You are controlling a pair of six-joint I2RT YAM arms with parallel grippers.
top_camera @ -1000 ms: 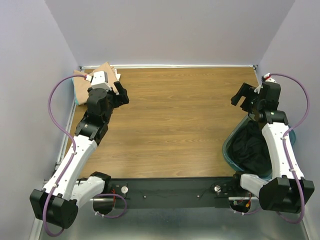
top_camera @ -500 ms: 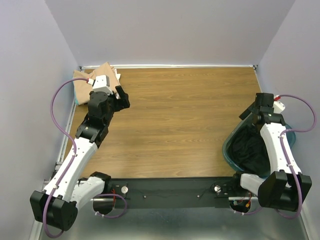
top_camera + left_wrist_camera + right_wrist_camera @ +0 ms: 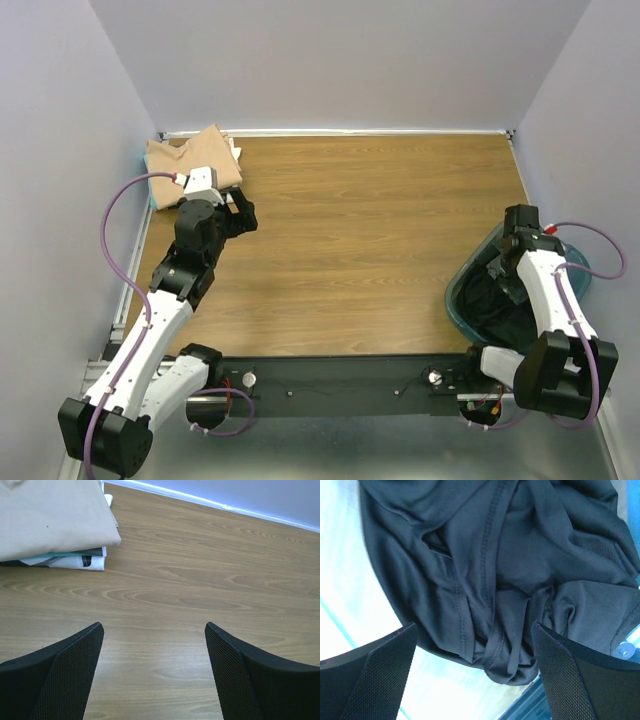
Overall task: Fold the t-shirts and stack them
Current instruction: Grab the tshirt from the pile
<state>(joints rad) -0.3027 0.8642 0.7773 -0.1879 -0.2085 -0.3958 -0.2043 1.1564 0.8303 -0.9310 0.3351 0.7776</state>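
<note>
Hovering inside the clear teal bin [image 3: 458, 300], the right hand [image 3: 473, 627] hung with its fingers spread wide and empty, the crumpled black t-shirt [image 3: 510, 555] bunched directly beneath them, apparently lined up to pinch a fold and lift it out for folding. The left hand [image 3: 154, 630], likewise open and holding nothing, hovered well above the wooden surface [image 3: 210, 580]. The folded tan t-shirt [image 3: 50, 515] topped a small stack ahead of it and to its left, likely the finished pile.

Centre: brown wooden tabletop [image 3: 370, 240] lay open.
Far-left corner: stack of folded cloth shirts [image 3: 185, 160], tan on top, blocked it.
Right edge: clear teal plastic bin [image 3: 455, 300] held crumpled black shirt [image 3: 510, 555].
</note>
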